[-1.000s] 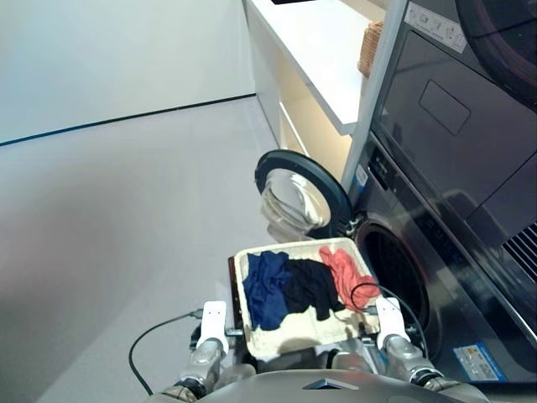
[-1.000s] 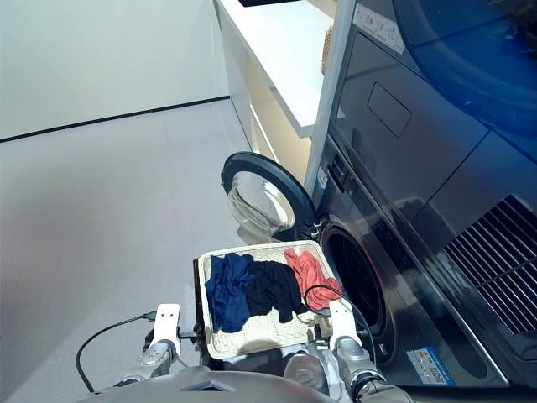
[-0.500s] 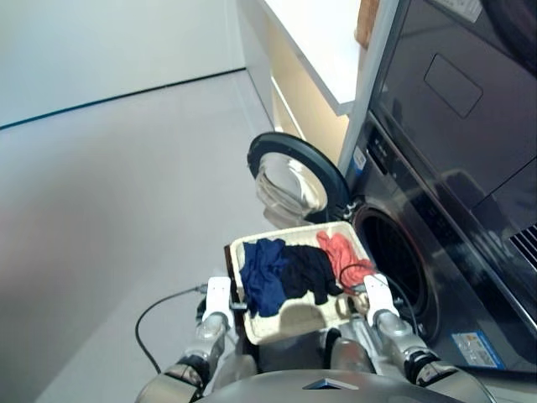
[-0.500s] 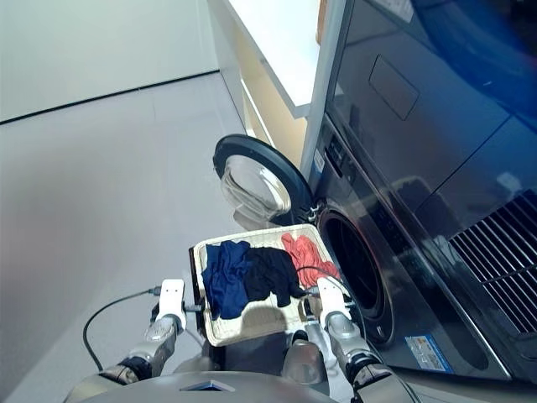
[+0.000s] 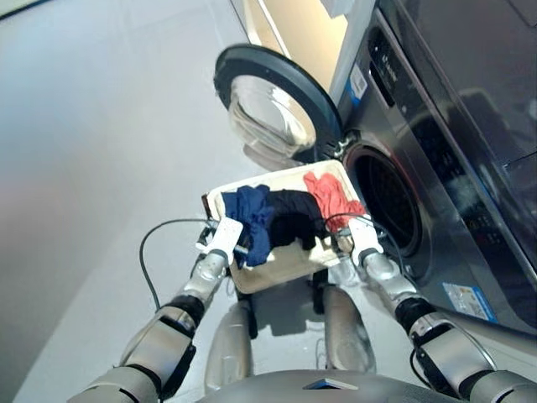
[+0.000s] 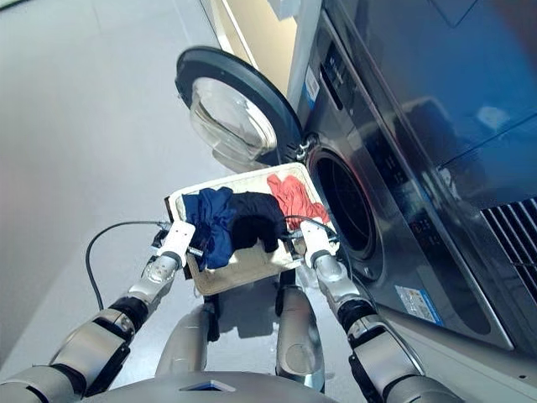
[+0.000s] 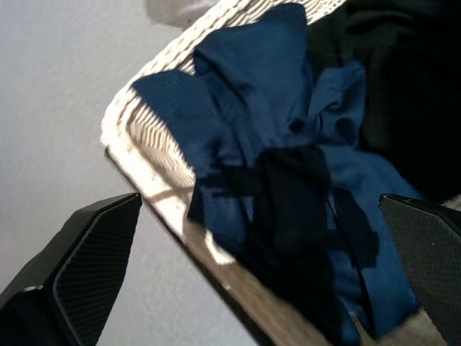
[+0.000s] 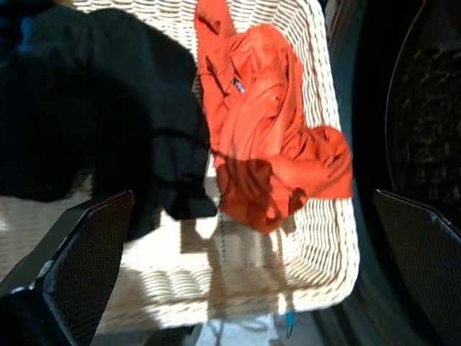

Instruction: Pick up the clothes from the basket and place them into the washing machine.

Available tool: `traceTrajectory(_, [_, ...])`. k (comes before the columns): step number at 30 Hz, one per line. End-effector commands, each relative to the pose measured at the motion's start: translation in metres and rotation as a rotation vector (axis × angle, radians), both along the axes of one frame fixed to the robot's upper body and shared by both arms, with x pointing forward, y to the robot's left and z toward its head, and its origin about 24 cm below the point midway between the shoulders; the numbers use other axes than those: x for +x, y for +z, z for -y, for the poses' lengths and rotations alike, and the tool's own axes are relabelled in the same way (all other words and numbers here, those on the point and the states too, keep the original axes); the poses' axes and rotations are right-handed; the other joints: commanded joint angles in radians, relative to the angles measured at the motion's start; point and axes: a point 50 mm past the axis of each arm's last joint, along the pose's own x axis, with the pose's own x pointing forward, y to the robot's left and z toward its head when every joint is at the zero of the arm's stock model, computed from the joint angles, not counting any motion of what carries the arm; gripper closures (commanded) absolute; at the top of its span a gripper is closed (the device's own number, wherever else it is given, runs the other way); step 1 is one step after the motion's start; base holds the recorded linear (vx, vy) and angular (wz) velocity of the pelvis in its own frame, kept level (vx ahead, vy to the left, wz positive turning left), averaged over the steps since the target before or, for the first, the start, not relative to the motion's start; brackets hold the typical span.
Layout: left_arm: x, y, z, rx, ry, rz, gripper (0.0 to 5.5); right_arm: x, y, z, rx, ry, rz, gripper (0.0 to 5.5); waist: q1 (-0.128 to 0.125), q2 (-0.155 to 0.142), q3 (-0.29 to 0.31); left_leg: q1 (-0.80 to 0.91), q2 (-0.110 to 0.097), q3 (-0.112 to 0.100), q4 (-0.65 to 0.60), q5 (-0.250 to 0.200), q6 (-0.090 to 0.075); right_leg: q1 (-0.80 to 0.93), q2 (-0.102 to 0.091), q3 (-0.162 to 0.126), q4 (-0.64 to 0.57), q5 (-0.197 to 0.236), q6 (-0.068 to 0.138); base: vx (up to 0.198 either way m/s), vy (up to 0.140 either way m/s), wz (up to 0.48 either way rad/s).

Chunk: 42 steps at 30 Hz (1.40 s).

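The cream woven basket (image 5: 289, 262) stands in front of the washing machine (image 5: 436, 210), whose round drum opening (image 5: 382, 200) is dark and whose glass door (image 5: 273, 105) is swung wide open. Three clothes lie in the basket: a navy one (image 5: 252, 220) on the left, a black one (image 5: 295, 217) in the middle and a coral-red one (image 5: 331, 195) on the right. My left gripper (image 7: 259, 198) is open at the basket's left rim, right over the navy garment (image 7: 274, 137). My right gripper (image 8: 253, 194) is open over the near right corner, facing the coral garment (image 8: 266, 144).
A black cable (image 5: 149, 252) loops over the grey floor from my left wrist, and another (image 5: 340, 220) arcs over my right gripper. The open door (image 6: 231, 105) juts out beyond the basket. A dark flat-fronted appliance (image 6: 436, 59) sits above the machine.
The head view has tilted down and moved closer. Both arms have stretched forward, bringing the grippers from the basket's near edge to over its sides. The clothes lie as before.
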Motion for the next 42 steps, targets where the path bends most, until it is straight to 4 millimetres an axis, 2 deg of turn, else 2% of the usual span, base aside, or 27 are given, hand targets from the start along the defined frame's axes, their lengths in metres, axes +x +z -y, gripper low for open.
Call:
traceTrajectory(1, [0.022, 0.028, -0.010, 0.050, -0.009, 0.099, 0.00, 0.019, 0.037, -0.016, 0.044, 0.059, 0.178, 0.00, -0.023, -0.020, -0.012, -0.023, 0.042, -0.001, 0.137, -0.086, 0.003, -0.023, -0.039, 0.037, -0.116, 0.111, 0.096, 0.000, 0.000, 0.000])
traceTrajectory(5, [0.037, 0.052, -0.019, 0.063, 0.026, 0.179, 0.00, 0.034, 0.074, -0.028, 0.094, 0.087, 0.325, 0.00, -0.040, -0.030, 0.017, -0.122, 0.047, -0.014, 0.192, -0.097, -0.002, -0.115, -0.044, 0.045, -0.066, 0.106, 0.094, -0.033, 0.005, 0.020])
traceTrajectory(11, [0.055, 0.086, -0.034, 0.084, 0.074, 0.281, 0.00, 0.045, 0.113, -0.041, 0.131, 0.126, 0.478, 0.00, -0.062, -0.036, 0.058, -0.292, 0.054, -0.041, 0.333, -0.139, 0.000, -0.247, -0.030, 0.063, 0.005, 0.098, 0.082, -0.038, 0.006, 0.029])
traceTrajectory(18, [0.062, 0.105, -0.056, 0.056, 0.181, 0.321, 0.00, 0.046, 0.140, -0.058, 0.195, 0.189, 0.575, 0.00, -0.077, -0.038, 0.083, -0.456, 0.062, -0.058, 0.497, -0.195, 0.015, -0.398, 0.007, 0.095, 0.116, 0.076, 0.068, -0.019, 0.019, -0.101])
traceTrajectory(20, [0.064, 0.110, -0.063, 0.044, 0.210, 0.329, 0.00, 0.045, 0.141, -0.060, 0.202, 0.197, 0.579, 0.00, -0.081, -0.039, 0.088, -0.490, 0.060, -0.060, 0.519, -0.200, 0.017, -0.429, 0.011, 0.098, 0.135, 0.073, 0.066, -0.016, 0.010, -0.090])
traceTrajectory(21, [0.064, 0.111, -0.066, 0.034, 0.224, 0.327, 0.00, 0.045, 0.141, -0.061, 0.204, 0.208, 0.581, 0.00, -0.076, -0.035, 0.097, -0.493, 0.070, -0.067, 0.538, -0.234, 0.010, -0.435, 0.021, 0.100, 0.161, 0.041, 0.072, 0.053, 0.015, -0.155])
traceTrajectory(23, [0.065, 0.115, -0.069, 0.013, 0.237, 0.330, 0.00, 0.044, 0.142, -0.061, 0.226, 0.209, 0.581, 0.00, -0.079, -0.037, 0.101, -0.518, 0.071, -0.071, 0.555, -0.237, 0.014, -0.461, 0.027, 0.103, 0.176, 0.042, 0.072, 0.027, 0.004, -0.081])
traceTrajectory(24, [0.066, 0.117, -0.069, 0.006, 0.242, 0.338, 0.60, 0.043, 0.143, -0.061, 0.233, 0.205, 0.585, 0.00, -0.080, -0.039, 0.102, -0.529, 0.071, -0.072, 0.567, -0.241, 0.015, -0.470, 0.029, 0.105, 0.182, 0.043, 0.072, 0.000, 0.000, 0.000])
traceTrajectory(26, [0.068, 0.122, -0.073, -0.008, 0.260, 0.350, 2.89, 0.043, 0.144, -0.062, 0.251, 0.197, 0.595, 0.00, -0.082, -0.044, 0.109, -0.546, 0.073, -0.075, 0.587, -0.245, 0.018, -0.486, 0.034, 0.104, 0.203, 0.043, 0.073, 0.000, 0.000, 0.000])
traceTrajectory(31, [0.070, 0.123, -0.068, -0.071, 0.275, 0.352, 4.75, 0.041, 0.139, -0.063, 0.255, 0.200, 0.582, 0.00, -0.086, -0.050, 0.106, -0.556, 0.069, -0.079, 0.602, -0.249, 0.018, -0.501, 0.035, 0.105, 0.226, 0.035, 0.070, 0.000, 0.000, 0.000])
traceTrajectory(32, [0.071, 0.123, -0.065, -0.092, 0.270, 0.355, 5.46, 0.040, 0.139, -0.064, 0.251, 0.207, 0.584, 0.00, -0.087, -0.050, 0.102, -0.553, 0.067, -0.078, 0.599, -0.250, 0.017, -0.496, 0.034, 0.104, 0.220, 0.035, 0.069, 0.000, 0.000, 0.000])
traceTrajectory(37, [0.071, 0.120, -0.051, -0.193, 0.247, 0.362, 5.50, 0.038, 0.134, -0.063, 0.227, 0.223, 0.572, 0.00, -0.085, -0.042, 0.072, -0.501, 0.065, -0.075, 0.536, -0.235, 0.009, -0.452, 0.023, 0.101, 0.166, 0.039, 0.069, 0.000, 0.000, 0.000])
traceTrajectory(40, [0.068, 0.115, -0.044, -0.252, 0.223, 0.366, 5.50, 0.037, 0.131, -0.061, 0.206, 0.229, 0.563, 0.00, -0.080, -0.036, 0.052, -0.442, 0.063, -0.066, 0.472, -0.220, 0.002, -0.402, 0.015, 0.098, 0.122, 0.043, 0.070, -0.022, -0.006, 0.030])
traceTrajectory(41, [0.067, 0.116, -0.041, -0.287, 0.221, 0.380, 5.50, 0.038, 0.129, -0.059, 0.191, 0.227, 0.559, 0.00, -0.080, -0.038, 0.045, -0.426, 0.052, -0.057, 0.436, -0.184, 0.007, -0.388, 0.002, 0.095, 0.085, 0.077, 0.064, -0.064, -0.035, 0.094])
traceTrajectory(42, [0.065, 0.113, -0.041, -0.315, 0.228, 0.374, 5.50, 0.038, 0.128, -0.059, 0.181, 0.228, 0.552, 0.00, -0.076, -0.038, 0.040, -0.402, 0.052, -0.054, 0.416, -0.180, 0.005, -0.365, 0.000, 0.090, 0.068, 0.079, 0.063, -0.057, -0.034, 0.162])
